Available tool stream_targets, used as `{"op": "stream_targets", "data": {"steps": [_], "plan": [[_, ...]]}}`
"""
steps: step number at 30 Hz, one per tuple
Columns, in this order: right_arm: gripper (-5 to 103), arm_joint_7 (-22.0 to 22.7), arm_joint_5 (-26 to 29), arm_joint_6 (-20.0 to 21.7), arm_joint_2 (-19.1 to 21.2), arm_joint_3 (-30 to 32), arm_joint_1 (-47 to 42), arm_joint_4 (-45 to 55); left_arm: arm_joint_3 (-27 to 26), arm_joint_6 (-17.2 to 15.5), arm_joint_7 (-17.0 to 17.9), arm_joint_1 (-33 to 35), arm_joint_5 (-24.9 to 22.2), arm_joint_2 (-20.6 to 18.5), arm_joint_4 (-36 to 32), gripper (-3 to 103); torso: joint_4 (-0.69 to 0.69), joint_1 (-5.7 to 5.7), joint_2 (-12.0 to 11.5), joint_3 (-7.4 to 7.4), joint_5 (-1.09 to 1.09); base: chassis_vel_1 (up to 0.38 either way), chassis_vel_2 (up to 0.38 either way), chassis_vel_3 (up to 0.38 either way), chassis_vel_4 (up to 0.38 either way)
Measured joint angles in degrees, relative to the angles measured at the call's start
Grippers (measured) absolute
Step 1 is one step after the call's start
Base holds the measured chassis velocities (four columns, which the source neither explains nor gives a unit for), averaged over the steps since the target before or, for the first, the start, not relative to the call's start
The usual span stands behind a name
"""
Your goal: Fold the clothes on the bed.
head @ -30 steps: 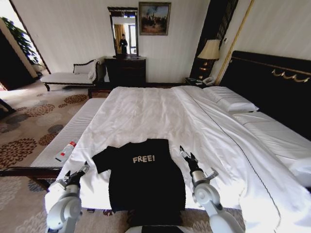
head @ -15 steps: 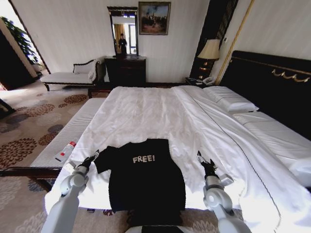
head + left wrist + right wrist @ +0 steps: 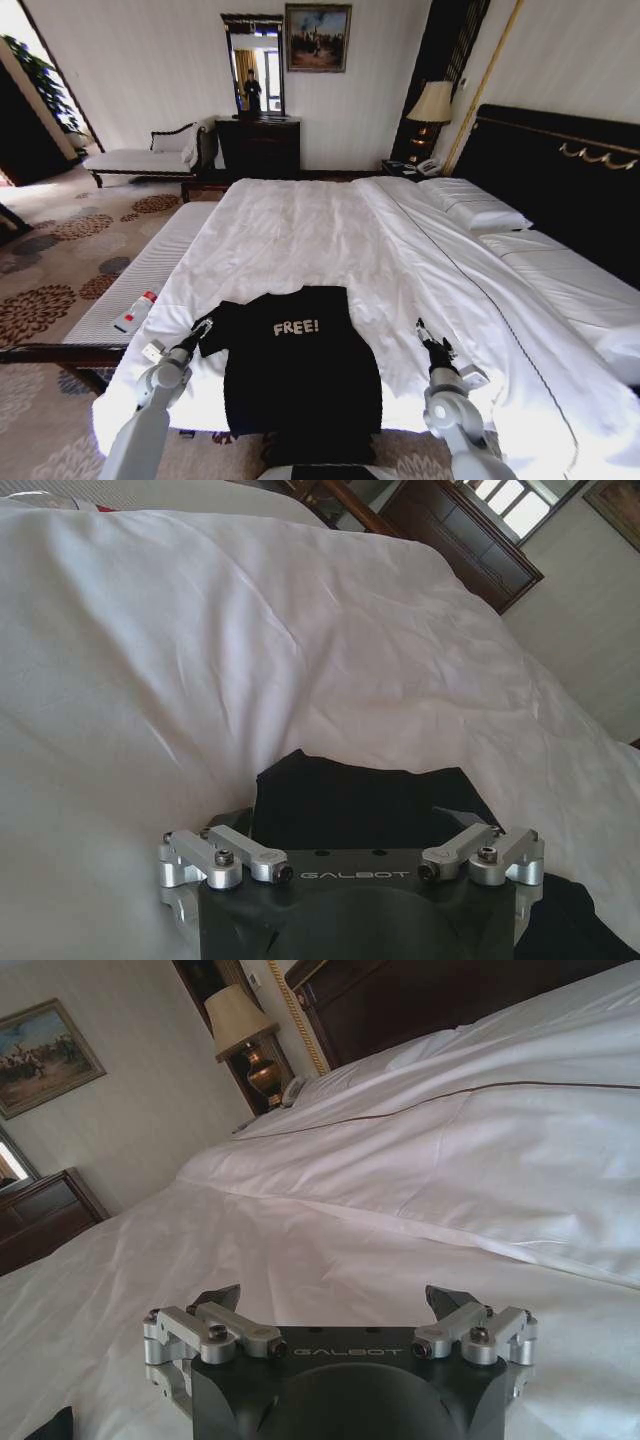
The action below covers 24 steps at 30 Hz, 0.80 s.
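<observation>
Carpet with round brown flowers runs along the left of the room, and a striped bench stands against the left edge of the bed, carrying a small white and red object near its near end. The left gripper is at the near left corner of the bed, its tip at the edge of the left sleeve of the black T-shirt. In the left wrist view that gripper has its jaws spread wide over the dark sleeve, with white sheet all around; whether the fingers touch the cloth cannot be told.

The T-shirt lies flat, its right sleeve folded in, at the near edge of the bed, midway between the two arms, chest up, with "FREE!" in white. Its hem reaches the near edge of the mattress.

The right gripper is over bare white sheet just right of the shirt, clear of it. In the right wrist view its jaws stand wide apart with nothing between them.

Pillows lie along the right side against the dark headboard, and a lamp stands at the far right corner.
</observation>
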<state>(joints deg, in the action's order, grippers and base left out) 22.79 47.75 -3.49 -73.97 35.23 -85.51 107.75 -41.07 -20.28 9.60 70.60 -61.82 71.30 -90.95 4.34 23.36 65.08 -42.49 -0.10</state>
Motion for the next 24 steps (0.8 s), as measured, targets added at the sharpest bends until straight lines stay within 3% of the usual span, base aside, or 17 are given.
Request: {"op": "stream_targets", "data": {"steps": [1,3,5,10,12,15,19,24], "plan": [[100,0.1,-0.2,0.0,0.0,-0.1,0.0,-0.2,0.0,0.2,0.0,-0.3,0.1,0.0,0.2,103,0.0,-0.01,0.0,0.0,0.0,0.0,0.0,0.0,0.0],[100,0.1,-0.5,0.0,-0.2,-0.2,0.1,-0.6,0.1,0.5,0.0,-1.0,0.2,0.2,0.6,95,0.0,0.0,0.0,0.0,-0.01,0.0,0.0,0.0,0.0],[100,0.2,-0.6,0.0,-0.2,-0.2,0.2,-0.8,0.2,0.5,0.0,-1.4,0.2,0.2,0.8,95,0.0,0.0,0.0,0.0,-0.01,0.0,0.0,0.0,0.0],[100,0.5,-0.7,0.0,-0.3,-0.3,0.2,-0.9,0.5,0.6,1.0,-2.7,0.1,0.4,1.5,68,0.01,0.0,0.0,0.0,-0.01,0.0,0.0,0.0,0.0],[100,0.6,-0.7,0.0,-0.3,-0.3,0.1,-0.9,0.5,0.6,1.0,-2.7,0.1,0.4,1.3,68,0.0,0.0,0.0,0.0,-0.01,0.0,0.0,0.0,0.0],[100,0.6,-0.7,0.0,-0.3,-0.2,0.1,-0.9,0.5,0.5,1.2,-1.9,0.2,0.5,0.3,52,0.0,0.0,0.0,0.0,-0.01,0.0,0.0,0.0,0.0],[100,0.7,-0.7,0.0,-0.3,-0.2,0.1,-1.0,-0.1,0.5,1.6,-1.2,0.2,0.4,-0.9,42,0.0,0.0,0.0,0.0,-0.01,0.0,0.0,0.0,0.0],[100,0.9,-1.0,0.0,-0.4,-0.5,0.1,-1.1,-0.7,0.5,1.9,-0.9,0.1,-0.4,-2.2,20,0.0,0.0,0.0,0.0,0.0,0.0,0.0,0.0,0.0]]}}
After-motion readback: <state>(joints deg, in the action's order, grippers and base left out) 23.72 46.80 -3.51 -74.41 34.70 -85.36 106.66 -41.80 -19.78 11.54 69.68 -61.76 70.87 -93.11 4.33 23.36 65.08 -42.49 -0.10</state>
